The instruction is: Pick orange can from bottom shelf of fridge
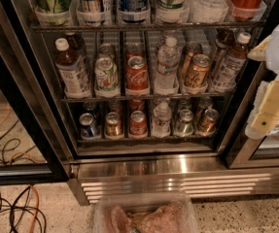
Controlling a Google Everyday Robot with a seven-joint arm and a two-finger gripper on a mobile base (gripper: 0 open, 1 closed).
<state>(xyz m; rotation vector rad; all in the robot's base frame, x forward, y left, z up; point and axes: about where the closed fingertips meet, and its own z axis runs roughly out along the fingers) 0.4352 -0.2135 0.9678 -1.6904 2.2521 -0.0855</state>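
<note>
The fridge point(129, 169) stands open in front of me. Its bottom shelf point(144, 139) holds a row of small cans and a water bottle. The orange can point(207, 121), short and copper-orange with a silver top, stands at the right end of that row. A small red can point(138, 123) stands near the middle. My gripper point(268, 115), cream-coloured under a white arm part, hangs at the right edge of the camera view. It is outside the fridge, to the right of the orange can and level with it, and holds nothing that I can see.
The middle rack carries bottles, a taller orange can point(197, 71) and a red cola can point(137, 72). The black door frame point(32, 120) stands on the left. Cables point(12, 212) lie on the floor at the left. A clear plastic tub point(144, 215) sits at the bottom of the view.
</note>
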